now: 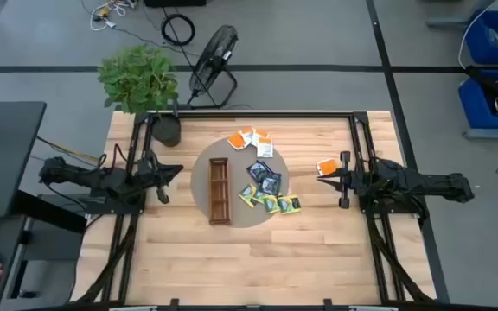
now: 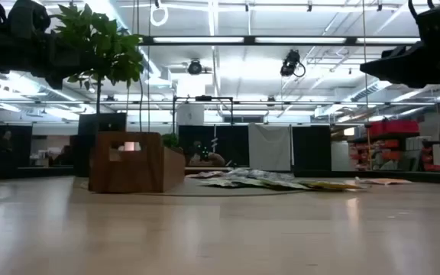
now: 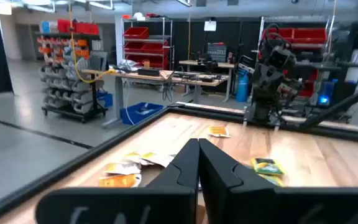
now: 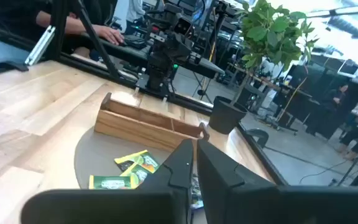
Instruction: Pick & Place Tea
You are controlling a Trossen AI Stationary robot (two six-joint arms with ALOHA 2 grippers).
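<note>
The tea sachets lie flat in a loose heap on a round grey mat (image 1: 199, 177) at the table's middle: orange-and-white ones (image 1: 251, 138) at the far side, dark blue ones (image 1: 264, 175) in the middle, yellow-green ones (image 1: 272, 204) nearest. One orange sachet (image 1: 326, 166) lies alone on the wood right of the mat. My left gripper (image 1: 173, 170) hangs shut above the table, left of the mat. My right gripper (image 1: 321, 179) hangs shut just beside the lone orange sachet, nothing between its fingers (image 4: 193, 149).
A long brown wooden tray (image 1: 220, 190) stands on the mat's left part. A potted plant (image 1: 166, 130) sits at the far left corner, and a black frame (image 1: 353, 117) runs along the table's far and side edges. Bare wood spreads toward the near edge.
</note>
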